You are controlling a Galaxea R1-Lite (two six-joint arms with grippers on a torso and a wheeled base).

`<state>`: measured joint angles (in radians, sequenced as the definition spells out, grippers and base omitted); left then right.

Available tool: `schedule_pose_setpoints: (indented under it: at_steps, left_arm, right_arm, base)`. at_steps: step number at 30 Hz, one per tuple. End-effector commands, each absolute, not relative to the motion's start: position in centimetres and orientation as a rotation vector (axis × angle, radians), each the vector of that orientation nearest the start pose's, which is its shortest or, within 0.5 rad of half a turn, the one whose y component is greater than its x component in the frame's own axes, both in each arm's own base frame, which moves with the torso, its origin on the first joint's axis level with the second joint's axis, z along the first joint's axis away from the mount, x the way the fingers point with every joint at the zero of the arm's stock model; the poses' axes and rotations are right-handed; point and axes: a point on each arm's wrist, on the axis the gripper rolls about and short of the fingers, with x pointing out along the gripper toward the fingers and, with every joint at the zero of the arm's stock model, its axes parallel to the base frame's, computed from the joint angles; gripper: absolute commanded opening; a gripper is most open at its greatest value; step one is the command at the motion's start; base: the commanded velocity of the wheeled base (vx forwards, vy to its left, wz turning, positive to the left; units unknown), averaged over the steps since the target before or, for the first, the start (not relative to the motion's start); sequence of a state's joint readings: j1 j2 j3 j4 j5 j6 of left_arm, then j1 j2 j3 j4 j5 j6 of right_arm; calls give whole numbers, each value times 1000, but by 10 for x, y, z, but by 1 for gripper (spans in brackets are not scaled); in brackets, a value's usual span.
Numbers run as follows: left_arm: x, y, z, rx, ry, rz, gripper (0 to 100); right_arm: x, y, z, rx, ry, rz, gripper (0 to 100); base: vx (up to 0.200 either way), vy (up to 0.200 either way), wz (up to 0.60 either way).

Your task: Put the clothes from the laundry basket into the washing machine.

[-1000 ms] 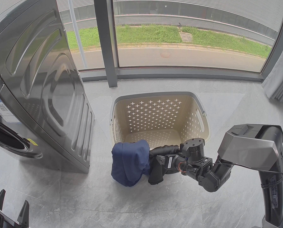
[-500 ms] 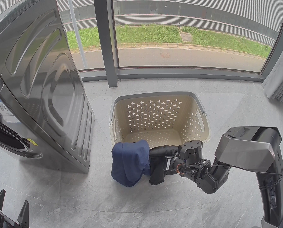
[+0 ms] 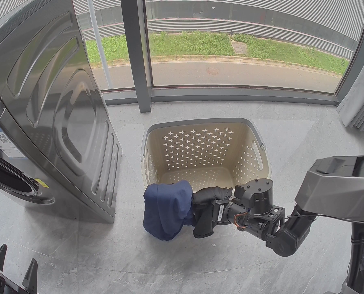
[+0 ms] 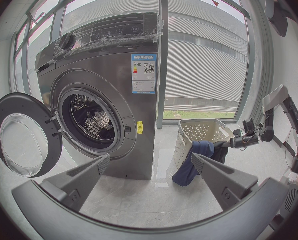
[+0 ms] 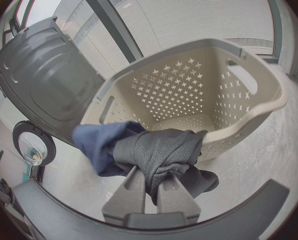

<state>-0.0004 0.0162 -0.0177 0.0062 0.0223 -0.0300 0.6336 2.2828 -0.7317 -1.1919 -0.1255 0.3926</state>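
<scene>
The right hand is clenched on a dark grey mesh garment, pitted and crumpled. A smooth navy cloth is bunched beside it, and both hang at the near rim of the beige plastic basket, whose walls are pierced with small stars. The left hand is released, fingers spread, facing the steel-grey washing machine — its round door stands open. Since a second ago the right arm's elbow has swung rightward — the clothes have stayed put.
</scene>
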Motion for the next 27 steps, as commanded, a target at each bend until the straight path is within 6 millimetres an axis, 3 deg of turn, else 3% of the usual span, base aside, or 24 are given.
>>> schedule_pose_setpoints:
  at_steps: [1,3,6,17,23,27]
  left_arm:
    - [-23,1,76,-31,7,22,100]
    - [-23,1,76,-31,7,23,100]
    - [-23,1,76,-31,7,22,100]
    - [-23,0,76,-26,7,17,100]
    - [-23,0,76,-24,7,17,100]
    - [-23,0,76,-32,9,17,100]
  right_arm:
    - [274,211,68,281,338,480,0]
    - [258,205,91,298,296,507,0]
    - [247,200,107,312,264,522,0]
    - [179,150,191,309,0,642,0]
    - [160,141,208,260,-72,671,0]
    - [154,141,206,251,-57,688,0]
  base:
    - [0,0,0]
    - [0,0,0]
    - [0,0,0]
    - [0,0,0]
    - [0,0,0]
    - [0,0,0]
